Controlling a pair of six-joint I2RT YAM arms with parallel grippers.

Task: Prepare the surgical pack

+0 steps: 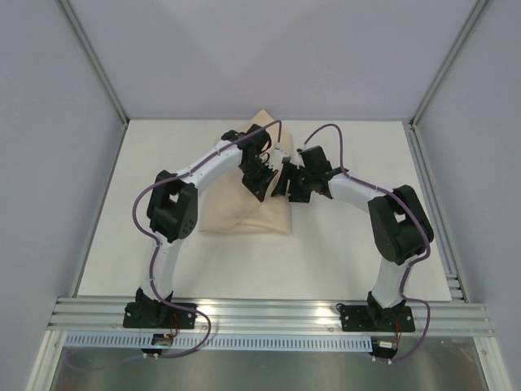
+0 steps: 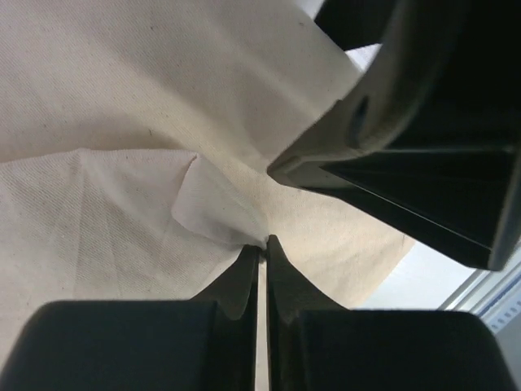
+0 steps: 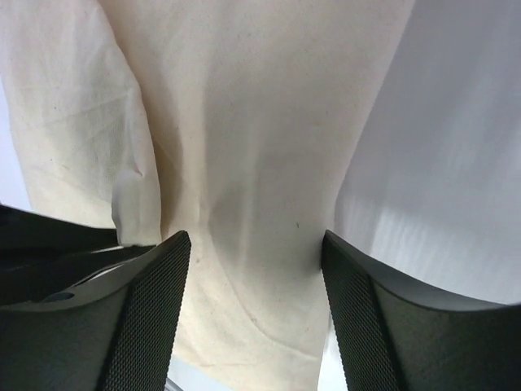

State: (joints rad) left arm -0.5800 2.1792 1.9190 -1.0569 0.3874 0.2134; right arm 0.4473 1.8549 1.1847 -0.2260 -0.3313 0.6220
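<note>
Left wrist view: left gripper has its jaws drawn almost together, with a small peak of the large beige woven cloth bundle nipped at the very tips. I judge this is to lift or draw a flap across.
Just beyond its tips: black casing of the right arm sits close over the same cloth, so both arms work one spot.
Right wrist view: right gripper is spread wide with nothing held. The cloth lies under and ahead of the jaws, with a folded edge beside one finger.
Right gripper's purpose: probably poised to take that edge or steady the bundle.
Top external view: the bundle lies beneath both grippers on the white tabletop.
Tray, scissors, tweezers, gauze: none visible. They may be wrapped inside, but I cannot tell.
</note>
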